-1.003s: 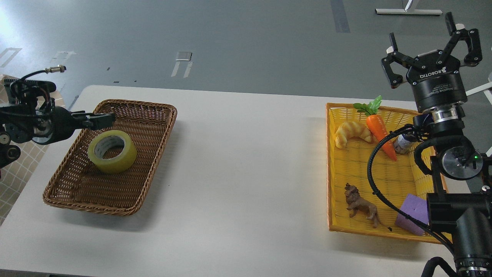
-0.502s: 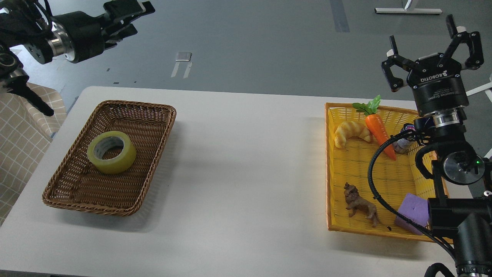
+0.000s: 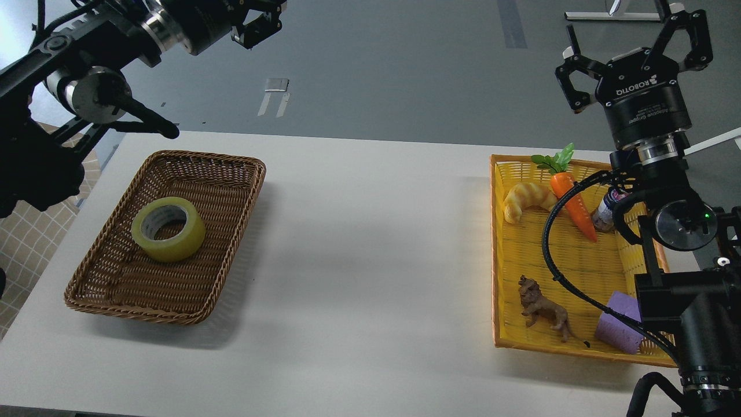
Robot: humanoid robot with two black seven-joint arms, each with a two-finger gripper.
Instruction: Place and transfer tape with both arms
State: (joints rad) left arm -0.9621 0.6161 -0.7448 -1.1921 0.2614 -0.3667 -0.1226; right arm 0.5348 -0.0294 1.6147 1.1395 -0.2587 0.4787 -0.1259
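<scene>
The tape (image 3: 168, 229), a yellow roll with a grey-white core, lies flat in the brown wicker basket (image 3: 220, 174) on the left of the table. My left gripper (image 3: 263, 17) is raised high above the basket's far side, at the top edge of the view and partly cut off. Its fingers look spread and hold nothing. My right gripper (image 3: 631, 32) points upward above the far end of the yellow basket (image 3: 498, 243). Its fingers are spread open and empty.
The yellow basket holds a croissant (image 3: 529, 200), a toy carrot (image 3: 570, 200), a small jar (image 3: 605, 214), a toy lion (image 3: 544, 310) and a purple foam cube (image 3: 619, 324). My right arm and its cable hang over that basket's right side. White table (image 3: 376, 243) between baskets.
My left arm has lifted from just over the brown basket's rim to high above the table and swung right. The tape stayed in the basket. My right gripper rose slightly.
</scene>
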